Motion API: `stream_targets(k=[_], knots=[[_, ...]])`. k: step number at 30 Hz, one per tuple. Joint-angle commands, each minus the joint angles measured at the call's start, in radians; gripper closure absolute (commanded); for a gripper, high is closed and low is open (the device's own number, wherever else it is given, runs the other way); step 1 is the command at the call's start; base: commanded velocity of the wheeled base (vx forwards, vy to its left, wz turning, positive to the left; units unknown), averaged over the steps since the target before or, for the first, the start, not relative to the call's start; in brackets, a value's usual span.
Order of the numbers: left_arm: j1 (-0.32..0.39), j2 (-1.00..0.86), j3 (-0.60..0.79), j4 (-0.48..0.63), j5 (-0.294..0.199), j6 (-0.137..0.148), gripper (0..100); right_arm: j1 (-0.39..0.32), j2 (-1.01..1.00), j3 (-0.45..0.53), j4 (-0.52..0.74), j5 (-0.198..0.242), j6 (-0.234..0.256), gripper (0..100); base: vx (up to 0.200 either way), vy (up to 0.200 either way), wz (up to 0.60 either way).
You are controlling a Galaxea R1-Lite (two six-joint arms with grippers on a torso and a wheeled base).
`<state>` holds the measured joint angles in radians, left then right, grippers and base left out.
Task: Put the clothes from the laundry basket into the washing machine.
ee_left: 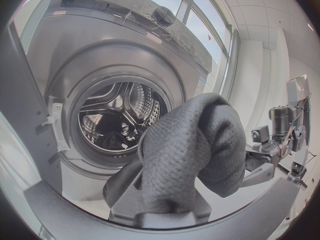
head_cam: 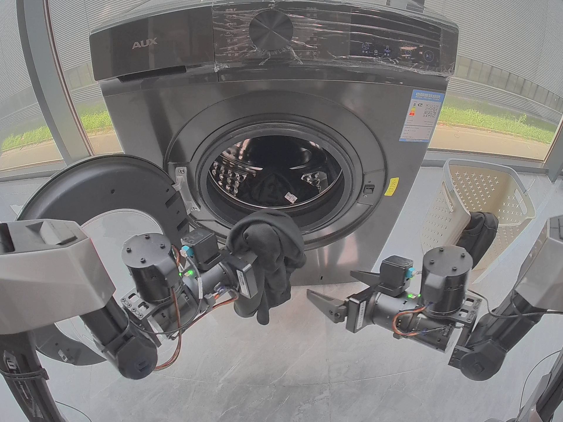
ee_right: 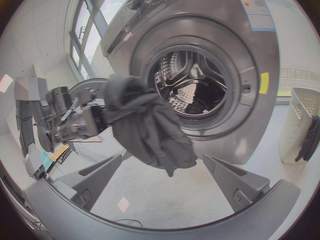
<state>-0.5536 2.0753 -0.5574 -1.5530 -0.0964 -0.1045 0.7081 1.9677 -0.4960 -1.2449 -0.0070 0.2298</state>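
Observation:
My left gripper (head_cam: 253,276) is shut on a dark grey garment (head_cam: 268,252), held just below and in front of the washing machine's round opening (head_cam: 271,174). The cloth (ee_left: 186,150) drapes over the fingers and hides them. From the right wrist camera the same garment (ee_right: 146,127) hangs off the left arm. Dark clothes (head_cam: 267,189) lie inside the drum. My right gripper (head_cam: 337,294) is open and holds nothing, low at the right of the opening; its two fingers (ee_right: 100,175) stand wide apart. A white laundry basket (head_cam: 469,200) at the right has a dark garment (head_cam: 478,232) over its rim.
The machine's round door (head_cam: 99,197) is swung open to the left, close behind my left arm. Grey tiled floor (head_cam: 305,358) lies in front of the machine. Windows stand behind the machine.

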Motion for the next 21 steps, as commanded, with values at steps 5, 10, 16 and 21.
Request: stream_targets(k=[5, 10, 16, 21], knots=[[-0.032, -0.133, 0.131, -0.002, 0.007, -0.014, 100, -0.121, -0.128, 0.201, -0.084, 0.001, 0.013, 0, 0.0, 0.0, 0.0], [-0.031, -0.123, 0.122, -0.002, 0.037, -0.006, 100, -0.127, -0.118, 0.223, -0.171, -0.007, 0.017, 0, 0.0, 0.0, 0.0], [-0.042, -0.098, 0.111, -0.002, 0.066, -0.004, 100, -0.125, -0.115, 0.224, -0.176, -0.007, 0.023, 0, 0.0, 0.0, 0.0], [-0.038, -0.081, 0.111, -0.002, 0.064, -0.006, 100, -0.125, -0.112, 0.22, -0.177, -0.007, 0.023, 0, 0.12, 0.0, 0.0]])
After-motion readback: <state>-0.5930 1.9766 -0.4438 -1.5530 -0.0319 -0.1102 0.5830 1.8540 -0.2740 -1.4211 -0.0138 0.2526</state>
